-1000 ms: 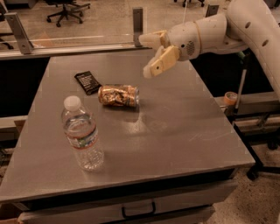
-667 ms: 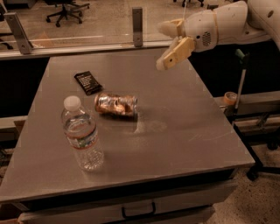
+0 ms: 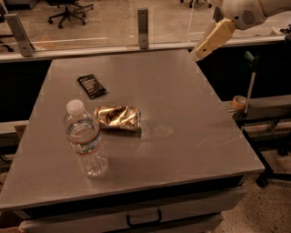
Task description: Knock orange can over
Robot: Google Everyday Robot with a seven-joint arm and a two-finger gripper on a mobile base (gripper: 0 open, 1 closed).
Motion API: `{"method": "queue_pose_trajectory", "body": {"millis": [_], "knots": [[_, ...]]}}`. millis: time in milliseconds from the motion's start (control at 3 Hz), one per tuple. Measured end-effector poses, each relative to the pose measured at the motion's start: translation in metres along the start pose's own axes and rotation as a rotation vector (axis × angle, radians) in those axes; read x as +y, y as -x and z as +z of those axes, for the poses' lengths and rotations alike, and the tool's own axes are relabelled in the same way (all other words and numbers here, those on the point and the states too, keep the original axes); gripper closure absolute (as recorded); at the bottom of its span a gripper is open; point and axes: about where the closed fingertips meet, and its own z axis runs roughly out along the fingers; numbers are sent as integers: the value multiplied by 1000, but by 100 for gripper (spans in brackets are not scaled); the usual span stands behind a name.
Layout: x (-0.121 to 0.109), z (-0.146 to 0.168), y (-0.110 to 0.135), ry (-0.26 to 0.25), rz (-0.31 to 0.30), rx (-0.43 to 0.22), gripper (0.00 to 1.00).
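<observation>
The orange can (image 3: 118, 118) lay on its side on the grey table (image 3: 191, 104), just beside the water bottle (image 3: 86, 141). The gripper (image 3: 204, 48) hung above the table's far right corner, and it was open and empty. An office chair (image 3: 68, 10) stood beyond.

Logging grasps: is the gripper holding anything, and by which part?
Nothing. The gripper hangs over the far right corner of the table, away from the can lying on its side.

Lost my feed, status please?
Claw high, by far right corner of table, touching nothing. Orange can on its side, mid-table. Water bottle upright near it.
</observation>
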Motion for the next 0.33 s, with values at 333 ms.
{"method": "queue_pose_trajectory", "body": {"millis": [333], "knots": [[-8,-11,-9,-45,-43,81,0]]}}
